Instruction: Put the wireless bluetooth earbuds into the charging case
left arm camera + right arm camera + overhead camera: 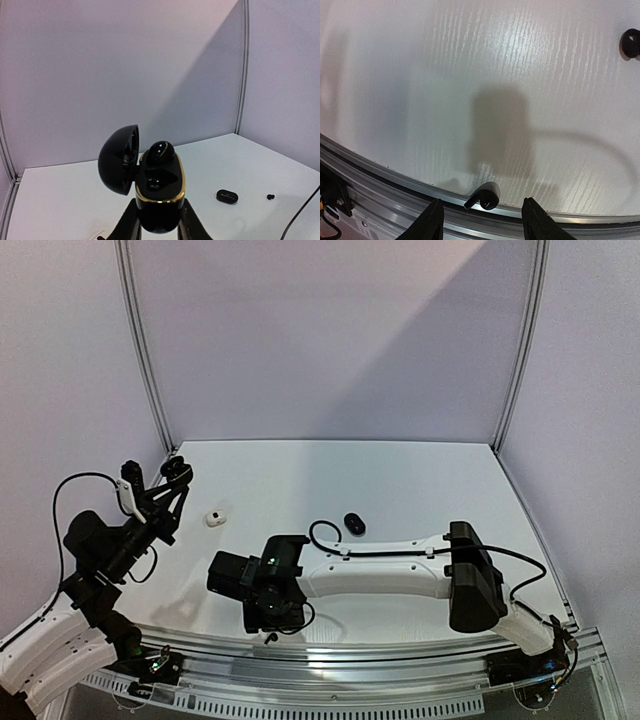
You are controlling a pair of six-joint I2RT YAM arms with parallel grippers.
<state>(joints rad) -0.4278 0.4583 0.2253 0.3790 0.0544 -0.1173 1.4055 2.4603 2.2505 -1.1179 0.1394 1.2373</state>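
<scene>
My left gripper [159, 220] is shut on the base of a black charging case [159, 192] with a gold rim, held up above the table's left side [172, 475]. Its lid [117, 159] stands open to the left. One glossy black earbud [161, 150] sits in the far slot; the near slot looks empty. My right gripper [481, 215] is open, pointing down at the table's near edge [268, 625]. A black hook-shaped earbud [485, 196] lies between its fingers on the edge by the metal rail, untouched.
A closed black oval case [354, 524] lies mid-table, also in the left wrist view [227, 196], with a tiny black piece [270, 197] beside it. A small white oval item [214, 518] lies at the left. A metal rail [380, 185] borders the near edge.
</scene>
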